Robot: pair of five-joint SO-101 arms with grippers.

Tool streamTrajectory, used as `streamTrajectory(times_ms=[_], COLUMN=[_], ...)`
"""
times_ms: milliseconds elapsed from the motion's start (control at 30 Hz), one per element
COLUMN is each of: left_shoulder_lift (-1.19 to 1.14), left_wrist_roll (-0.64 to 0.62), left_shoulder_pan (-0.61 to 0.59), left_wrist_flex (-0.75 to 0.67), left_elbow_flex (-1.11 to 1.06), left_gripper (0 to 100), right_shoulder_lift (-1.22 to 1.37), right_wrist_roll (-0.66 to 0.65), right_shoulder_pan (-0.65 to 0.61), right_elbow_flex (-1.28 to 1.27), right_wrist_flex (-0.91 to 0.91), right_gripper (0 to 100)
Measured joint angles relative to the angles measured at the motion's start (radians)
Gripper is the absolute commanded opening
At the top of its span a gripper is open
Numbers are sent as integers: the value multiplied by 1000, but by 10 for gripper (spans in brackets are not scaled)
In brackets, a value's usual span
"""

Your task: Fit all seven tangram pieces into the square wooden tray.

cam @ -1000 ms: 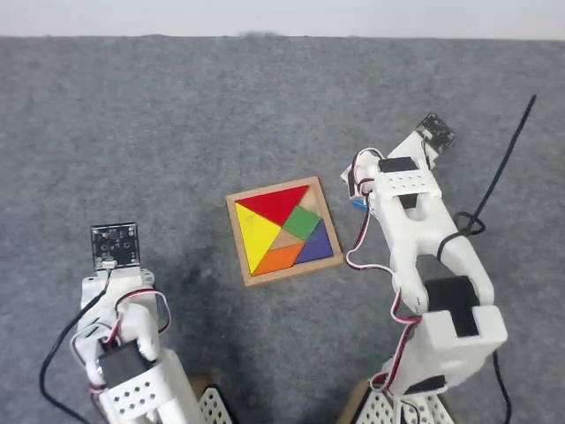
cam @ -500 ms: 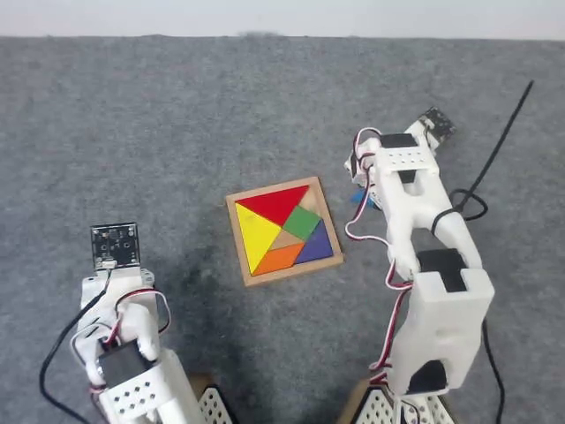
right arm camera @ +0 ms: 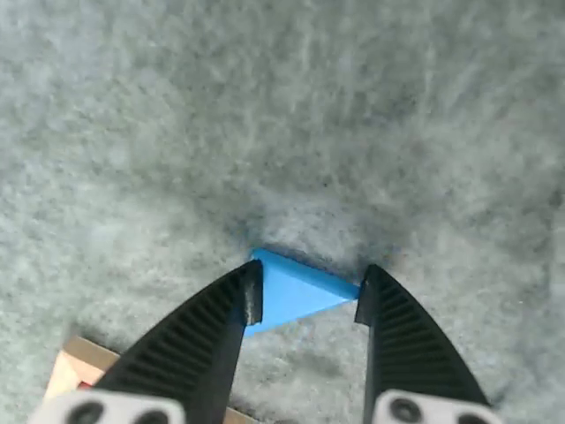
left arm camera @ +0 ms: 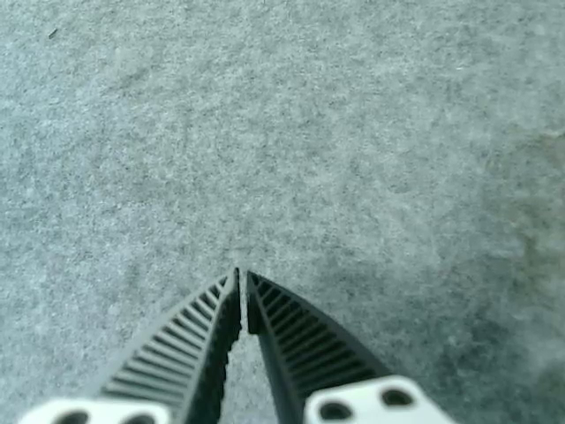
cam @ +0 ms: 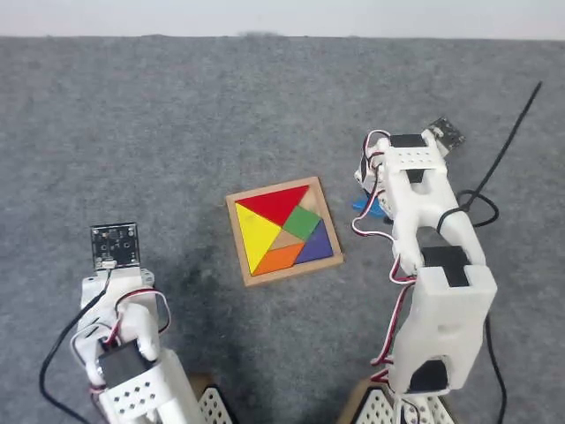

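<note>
In the high view, the blue triangle (cam: 369, 206) is seen on grey carpet (cam: 177, 124), just beside the wooden tray (cam: 295, 270). In the left wrist view, the left gripper (left arm camera: 243, 281) is pressed together, empty. In the right wrist view, the triangle is pinched end to end by the right gripper (right arm camera: 309, 291). It is judged light, stiff and slippery, best held by its thin edges.

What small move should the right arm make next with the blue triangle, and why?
Probably squeeze the right gripper onto the blue triangle before lifting. The triangle sits in the gripper's span over the grey carpet, outside the wooden tray, and whether it is already clamped cannot be told.
</note>
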State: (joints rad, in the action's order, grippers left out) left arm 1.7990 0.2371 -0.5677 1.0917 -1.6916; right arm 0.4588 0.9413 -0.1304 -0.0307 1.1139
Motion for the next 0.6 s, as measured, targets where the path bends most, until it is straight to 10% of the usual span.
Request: streamTrajectory(times_ms=[600], left_shoulder_lift=[0], left_wrist_roll=[0], left_shoulder_pan=[0], left_wrist_flex=[0], left_elbow_flex=[0], left_gripper=[15], right_shoulder_lift=[64], right_wrist_roll=[176], right_shoulder_pan=[-52], right_elbow_flex=[80], right_wrist_flex=[-14], right_gripper=[188])
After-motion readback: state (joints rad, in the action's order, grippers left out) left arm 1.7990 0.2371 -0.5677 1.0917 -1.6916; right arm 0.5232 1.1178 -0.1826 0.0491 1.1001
